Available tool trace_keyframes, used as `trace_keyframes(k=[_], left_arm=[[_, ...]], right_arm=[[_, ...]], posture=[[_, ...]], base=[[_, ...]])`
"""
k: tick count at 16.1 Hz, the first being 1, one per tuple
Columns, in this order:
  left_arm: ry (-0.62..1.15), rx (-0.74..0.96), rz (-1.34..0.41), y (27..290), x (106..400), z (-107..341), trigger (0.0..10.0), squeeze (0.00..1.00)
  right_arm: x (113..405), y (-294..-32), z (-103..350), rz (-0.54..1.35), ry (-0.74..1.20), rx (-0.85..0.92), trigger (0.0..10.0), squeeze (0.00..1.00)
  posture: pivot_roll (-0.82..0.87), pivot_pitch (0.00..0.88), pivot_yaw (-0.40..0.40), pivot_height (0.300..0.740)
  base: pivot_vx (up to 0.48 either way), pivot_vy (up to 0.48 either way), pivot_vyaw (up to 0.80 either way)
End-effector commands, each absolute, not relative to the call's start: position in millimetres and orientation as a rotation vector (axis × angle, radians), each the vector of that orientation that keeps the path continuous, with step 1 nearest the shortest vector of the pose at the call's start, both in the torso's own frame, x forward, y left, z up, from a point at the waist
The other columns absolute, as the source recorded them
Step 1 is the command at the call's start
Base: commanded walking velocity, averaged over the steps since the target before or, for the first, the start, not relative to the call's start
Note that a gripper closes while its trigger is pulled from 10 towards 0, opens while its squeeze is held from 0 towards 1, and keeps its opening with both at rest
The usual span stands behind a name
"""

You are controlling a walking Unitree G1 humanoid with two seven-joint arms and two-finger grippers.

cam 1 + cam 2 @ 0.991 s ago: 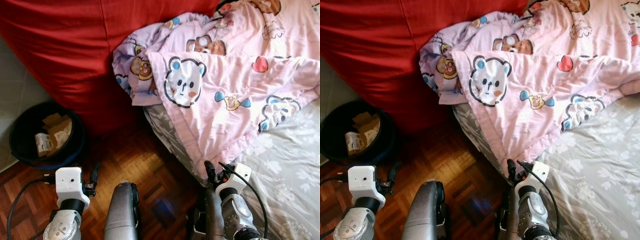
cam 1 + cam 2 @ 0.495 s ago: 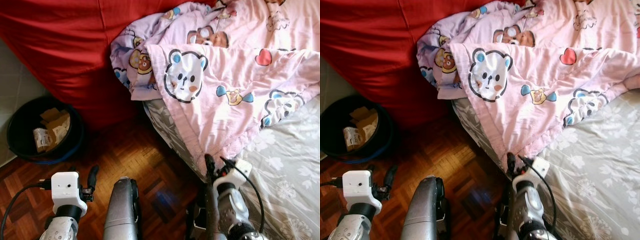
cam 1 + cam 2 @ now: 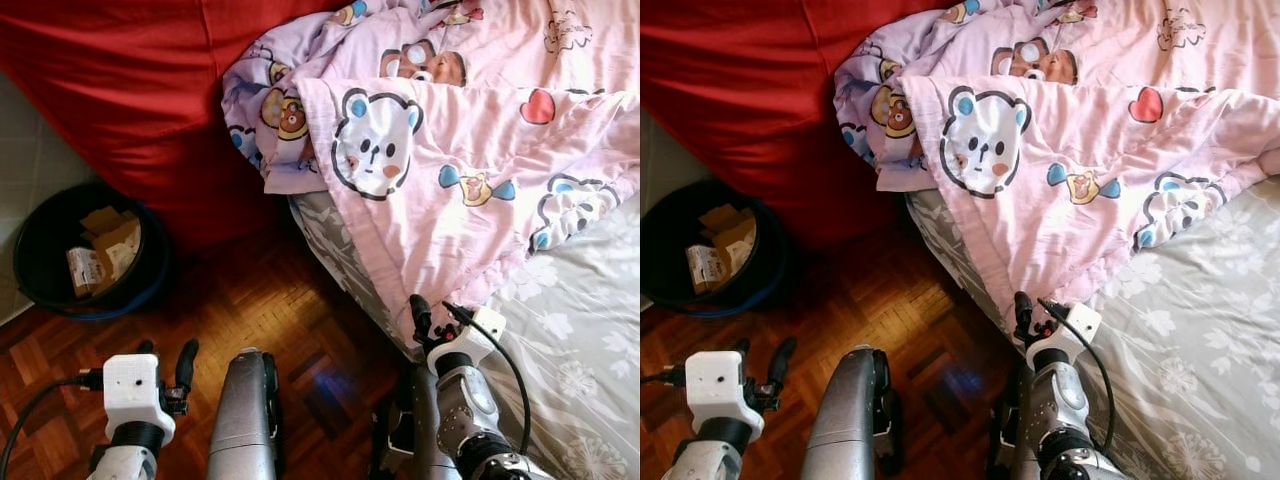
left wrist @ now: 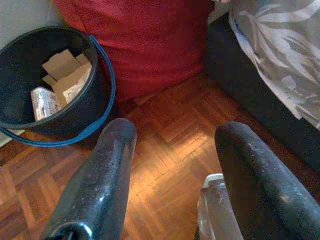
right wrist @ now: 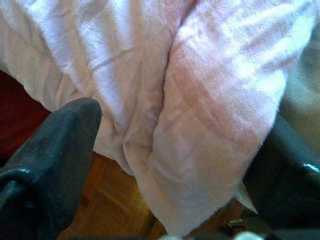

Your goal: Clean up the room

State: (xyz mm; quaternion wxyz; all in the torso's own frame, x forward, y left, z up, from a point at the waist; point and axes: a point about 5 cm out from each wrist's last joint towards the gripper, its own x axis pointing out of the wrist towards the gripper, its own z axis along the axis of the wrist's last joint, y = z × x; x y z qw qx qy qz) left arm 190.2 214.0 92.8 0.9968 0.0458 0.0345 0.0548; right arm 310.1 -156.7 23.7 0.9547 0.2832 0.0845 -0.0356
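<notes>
A red beanbag (image 3: pixel 150 90) is filling the upper left, while parquet floor (image 3: pixel 260 310) is showing along the bottom centre.

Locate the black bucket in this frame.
The black bucket sits on the parquet floor at the robot's left, against the red bedcover, ahead of the left gripper.

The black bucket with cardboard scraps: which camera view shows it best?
The left wrist view: the black bucket is large there, with its blue handle and the cardboard scraps clear. Both eye views show it smaller, on the wooden floor beside the red cover.
</notes>
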Motion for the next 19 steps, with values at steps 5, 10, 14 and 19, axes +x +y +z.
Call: trace_keyframes(k=[5,10,14,19], left_arm=[[0.115,0.098,0.125,213.5,182.0,87.2,10.0,0.0],[0.127,0.096,0.129,212.8,177.8,85.9,10.0,0.0],[0.135,0.092,0.134,211.4,174.5,84.7,10.0,0.0],[0.144,0.092,0.141,212.1,174.6,82.6,10.0,0.0]], right_arm=[[316.7,-160.3,30.1,-0.084,0.154,0.603,10.0,0.0],[309.0,-153.7,16.6,-0.073,0.254,0.596,10.0,0.0],[308.0,-150.8,15.7,-0.062,0.254,0.603,0.0,0.0],[311.1,-151.4,18.5,-0.058,0.256,0.591,0.0,0.0]], posture=[[0.25,0.465,0.022,0.606],[0.25,0.474,0.016,0.606],[0.26,0.48,0.012,0.606],[0.25,0.471,0.004,0.606]], base=[[0.0,0.0,0.0],[0.0,0.0,0.0],[0.0,0.0,0.0],[0.0,0.0,0.0]])
